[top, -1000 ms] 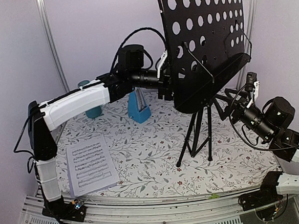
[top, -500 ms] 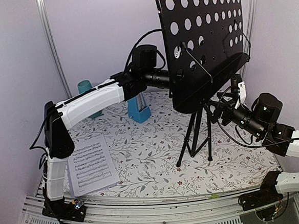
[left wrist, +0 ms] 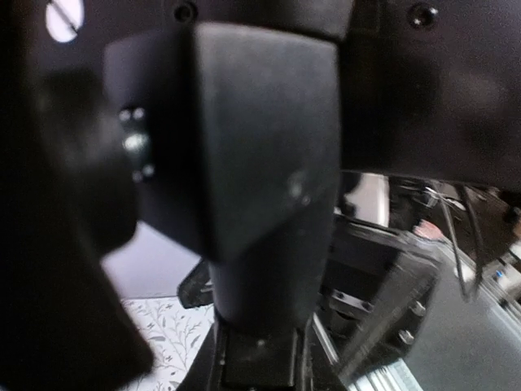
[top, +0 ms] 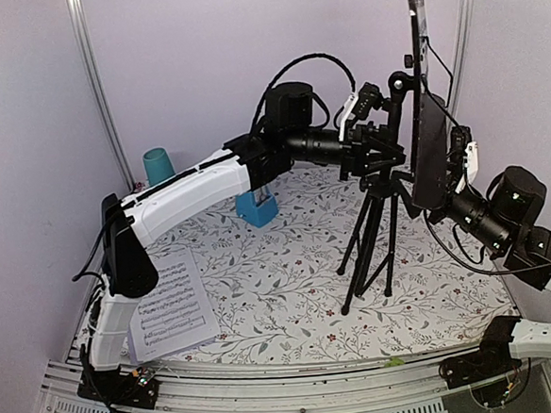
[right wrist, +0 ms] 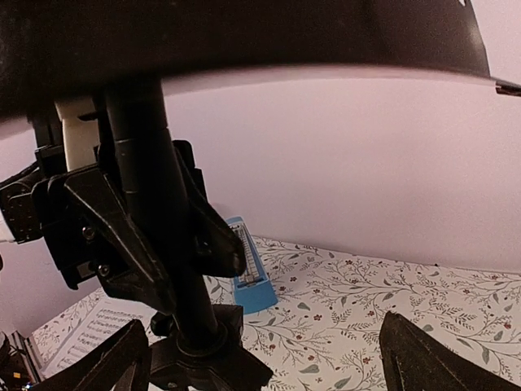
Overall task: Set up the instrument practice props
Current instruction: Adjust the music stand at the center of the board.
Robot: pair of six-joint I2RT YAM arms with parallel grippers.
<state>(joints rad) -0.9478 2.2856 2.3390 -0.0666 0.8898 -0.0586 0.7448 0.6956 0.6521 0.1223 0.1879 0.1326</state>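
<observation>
Floral-patterned table [top: 272, 296] with sheet music [top: 169, 304], blue metronome [top: 255, 209], teal cup [top: 158, 165], black tripod stand [top: 374, 242].

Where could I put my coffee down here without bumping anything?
The bare flowered cloth between the sheet music and the music stand legs, and the near right patch past those legs. Crowded around the stand's post, where both arms meet, and by the blue metronome.

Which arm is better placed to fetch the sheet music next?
Probably left: the sheet music lies near-left beside its base, though the left gripper must first leave the music stand. The right gripper sits beyond the tripod.
</observation>
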